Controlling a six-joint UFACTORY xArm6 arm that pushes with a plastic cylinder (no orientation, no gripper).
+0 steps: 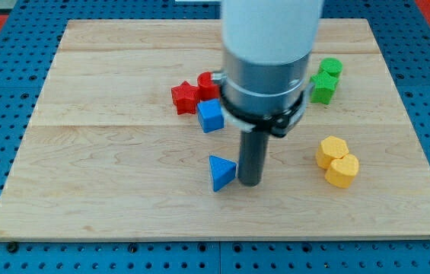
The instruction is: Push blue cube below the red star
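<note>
The blue cube (210, 116) sits near the board's middle, just right of and slightly below the red star (186, 97), almost touching it. A second red block (208, 84) lies above the cube, partly hidden by the arm. My tip (250, 183) stands on the board below and right of the blue cube, right beside a blue triangular block (221, 172), which is at its left.
Two green blocks (326, 79) lie at the view's upper right. Two yellow blocks (337, 160) lie at the right. The wooden board (85, 175) ends in edges on all sides, on a blue perforated table.
</note>
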